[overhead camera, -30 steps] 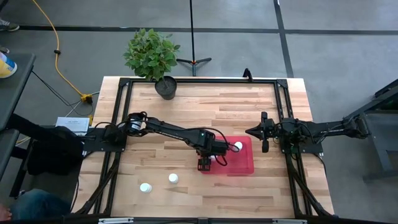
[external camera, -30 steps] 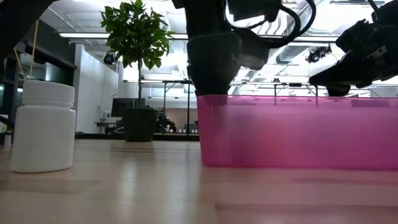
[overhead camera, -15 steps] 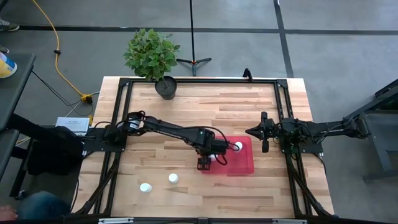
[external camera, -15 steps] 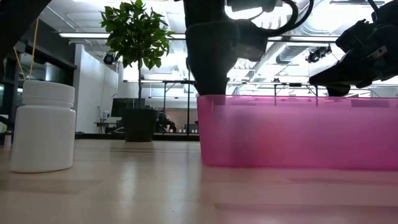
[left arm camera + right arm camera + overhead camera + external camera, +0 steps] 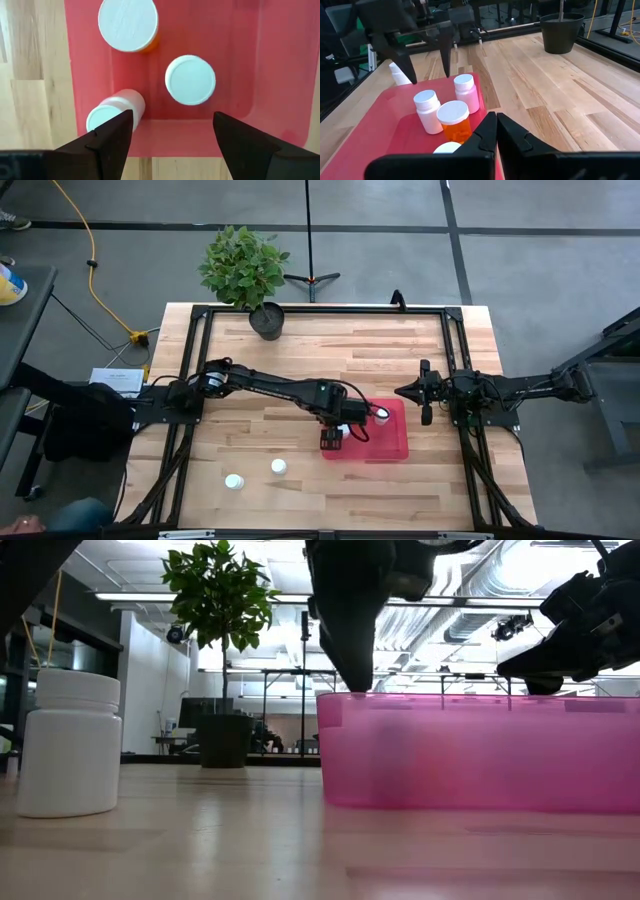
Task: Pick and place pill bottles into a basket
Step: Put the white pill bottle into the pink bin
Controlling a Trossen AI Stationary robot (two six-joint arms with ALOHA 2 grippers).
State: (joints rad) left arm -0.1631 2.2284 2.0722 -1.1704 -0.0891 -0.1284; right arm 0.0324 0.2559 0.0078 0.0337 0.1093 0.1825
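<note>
Two tools | left tool (image 5: 170,135) open, empty, over basket (image 5: 250,60) | right tool (image 5: 496,131) closed, empty

Red basket (image 5: 395,442) holds upright bottles (image 5: 466,93); two bottles (image 5: 279,467) on table.

A grey floor (image 5: 560,270) crossed by dark seams surrounds the wooden table (image 5: 340,340), with a yellow cable (image 5: 92,255) trailing across the upper left. A leafy potted plant (image 5: 245,270) stands at the table's upper left corner, and a tripod base (image 5: 310,278) sits just beyond it. In the low view, bright ceiling lights (image 5: 520,565) and exposed ducts (image 5: 455,625) fill the top.
</note>
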